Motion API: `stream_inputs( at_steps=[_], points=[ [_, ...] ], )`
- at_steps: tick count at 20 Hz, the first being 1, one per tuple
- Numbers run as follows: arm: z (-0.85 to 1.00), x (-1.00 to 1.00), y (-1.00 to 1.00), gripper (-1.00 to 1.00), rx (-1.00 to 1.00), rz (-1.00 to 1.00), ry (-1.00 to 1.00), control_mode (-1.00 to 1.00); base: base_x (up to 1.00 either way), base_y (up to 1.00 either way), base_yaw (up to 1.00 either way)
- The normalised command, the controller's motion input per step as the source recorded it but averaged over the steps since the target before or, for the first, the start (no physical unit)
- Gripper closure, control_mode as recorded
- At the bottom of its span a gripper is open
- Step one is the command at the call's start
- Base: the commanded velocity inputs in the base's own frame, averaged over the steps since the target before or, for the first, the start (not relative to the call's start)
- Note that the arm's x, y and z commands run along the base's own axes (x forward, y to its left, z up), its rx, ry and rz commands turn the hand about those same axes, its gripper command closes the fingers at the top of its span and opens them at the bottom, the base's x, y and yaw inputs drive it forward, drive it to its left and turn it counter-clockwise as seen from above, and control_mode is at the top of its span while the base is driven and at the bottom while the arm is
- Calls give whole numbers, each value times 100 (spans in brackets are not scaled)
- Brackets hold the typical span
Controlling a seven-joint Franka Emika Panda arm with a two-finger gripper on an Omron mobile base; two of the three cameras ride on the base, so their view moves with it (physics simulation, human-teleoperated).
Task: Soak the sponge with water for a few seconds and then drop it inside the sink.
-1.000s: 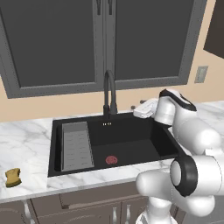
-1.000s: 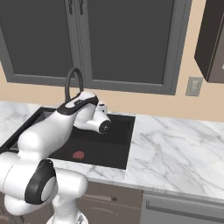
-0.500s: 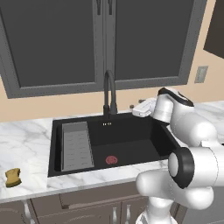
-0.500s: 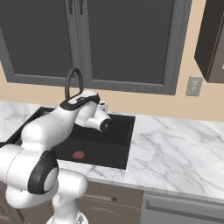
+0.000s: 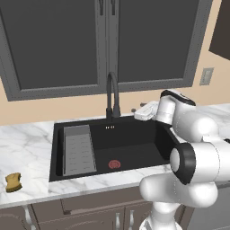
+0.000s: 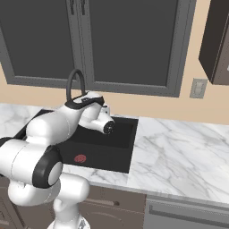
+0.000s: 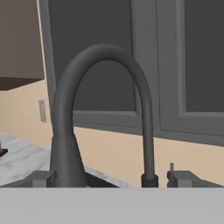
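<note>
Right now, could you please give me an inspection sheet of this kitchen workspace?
Surface: white marble counter around the basin.
Job's things: sponge lies on the counter left of the black sink; faucet gives no water.
Clutter: grey ribbed rack in the sink's left part.
Grippers: gripper open, empty, at the sink's back right corner, facing the faucet.
Cables: nothing seen.
Surroundings: dark window, wall outlet, cabinets below.

The robot's arm (image 5: 193, 134) is glossy white, built of fat rounded segments — each joint capped by a white disc ringed in black. Its wrist narrows to a white hand block. In the hand view, two small dark grey fingertips (image 7: 43, 178) show, squared at their ends.
</note>
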Motion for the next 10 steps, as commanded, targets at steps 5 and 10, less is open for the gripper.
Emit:
stream_inputs(
  at_steps=[5,10],
  points=[
    [-8,10,10,-100,0,2,0,-100,0,0,0],
    [-11,12,11,-100,0,1,1,-100,0,0,0]
  ],
)
